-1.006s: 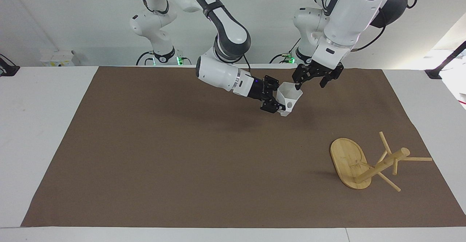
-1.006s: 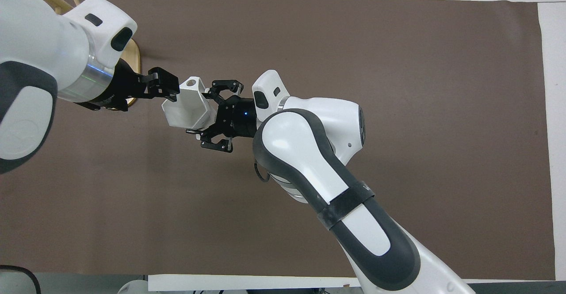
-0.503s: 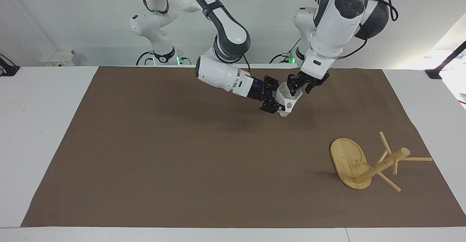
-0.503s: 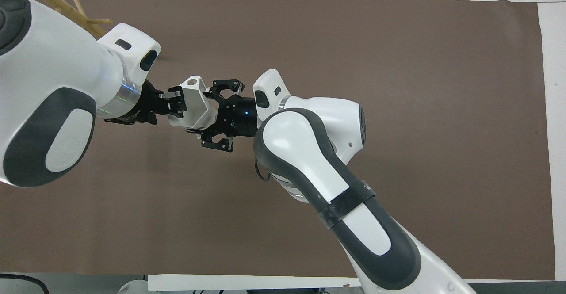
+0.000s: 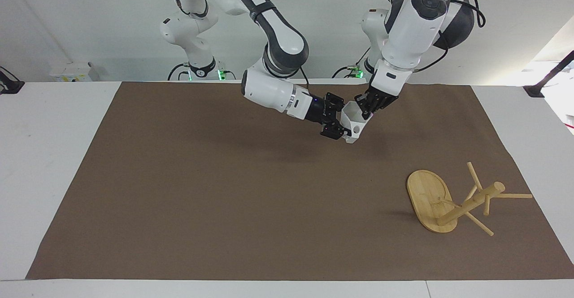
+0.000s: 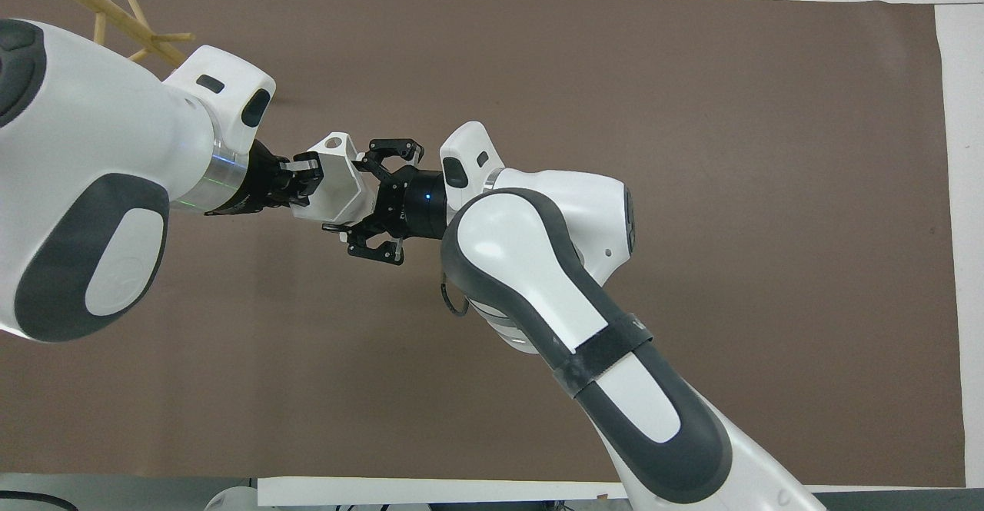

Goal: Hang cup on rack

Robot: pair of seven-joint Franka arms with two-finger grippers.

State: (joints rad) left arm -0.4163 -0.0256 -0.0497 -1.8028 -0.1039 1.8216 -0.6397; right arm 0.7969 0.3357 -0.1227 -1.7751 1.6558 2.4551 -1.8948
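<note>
Since a second ago the left tool (image 5: 365, 110) has closed onto the cup's (image 5: 354, 123) rim, held over the tabletop's (image 5: 202, 190) mat, well apart from the upright rack (image 5: 441, 201). With the right tool (image 5: 341, 122) also clamped on it, opposed pulling could twist it free.

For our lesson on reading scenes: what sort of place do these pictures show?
Probably a robotics lab test bench: two white robot arms mounted at a white table, a plain brown mat, and just two props, a small white faceted cup and a standing bamboo mug rack.
</note>
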